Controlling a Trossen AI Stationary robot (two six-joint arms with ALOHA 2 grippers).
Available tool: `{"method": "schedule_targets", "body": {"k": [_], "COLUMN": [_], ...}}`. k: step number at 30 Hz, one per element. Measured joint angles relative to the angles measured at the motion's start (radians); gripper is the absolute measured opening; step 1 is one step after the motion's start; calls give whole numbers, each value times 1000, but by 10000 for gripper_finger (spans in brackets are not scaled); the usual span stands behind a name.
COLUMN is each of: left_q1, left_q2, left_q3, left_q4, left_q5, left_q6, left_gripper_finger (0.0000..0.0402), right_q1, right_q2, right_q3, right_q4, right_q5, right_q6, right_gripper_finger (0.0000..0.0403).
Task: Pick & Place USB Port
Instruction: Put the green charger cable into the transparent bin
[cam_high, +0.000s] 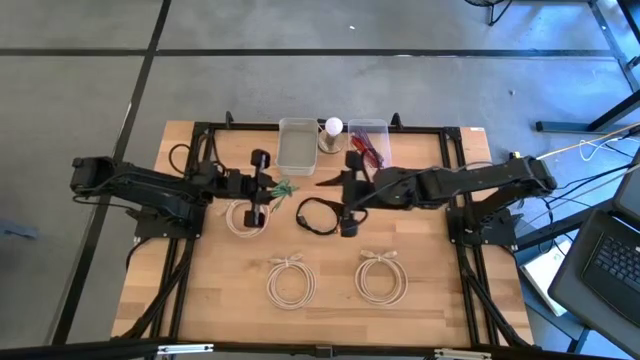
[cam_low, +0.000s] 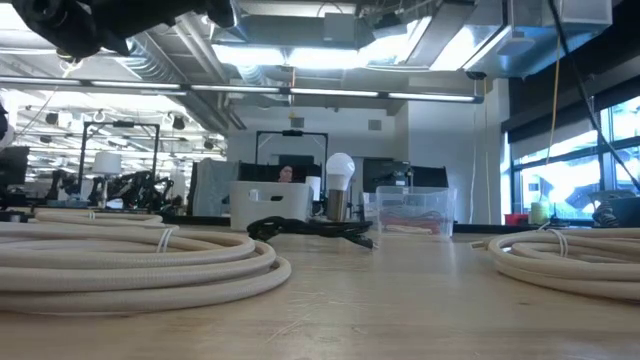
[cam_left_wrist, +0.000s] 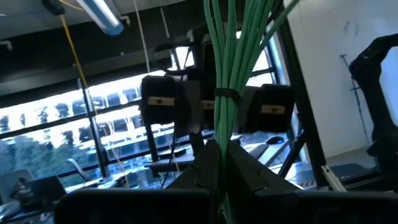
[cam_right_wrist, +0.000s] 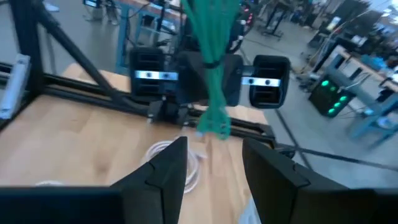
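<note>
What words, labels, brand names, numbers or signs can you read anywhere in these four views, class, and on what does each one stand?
No text can be read in any view.
Left gripper: pale labels on its two dark housings, too blurred to read.
Right gripper: small labels on its housings, also too blurred.
Green cable, black cable, clear bins: no markings visible.

We note two dark, near-black jointed arms. The right gripper (cam_right_wrist: 214, 163) has broad, flat, angular black fingers (cam_right_wrist: 168, 165). Behind the left gripper (cam_right_wrist: 211, 84), boxy black blocks with pale label strips flank it; its fingers (cam_left_wrist: 249, 174) are matte black wedges.
</note>
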Motion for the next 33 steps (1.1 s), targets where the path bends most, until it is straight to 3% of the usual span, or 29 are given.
{"method": "schedule_targets", "body": {"k": [14,33], "left_q1": [0,0], "left_q2": [0,0], "left_q3": [-1,-1], "left_q4": [-16,-15], "left_q5": [9,8], "left_q6": [-5,-5], "left_gripper_finger": [3,3], "right_q1": [-51,-59], "right_q2": [38,146], "right_q3": [0,0], "right_q4": [194,402], "right_q5": [-175,-200], "right_q6": [-5,-39], "right_gripper_finger": [157,157]}}
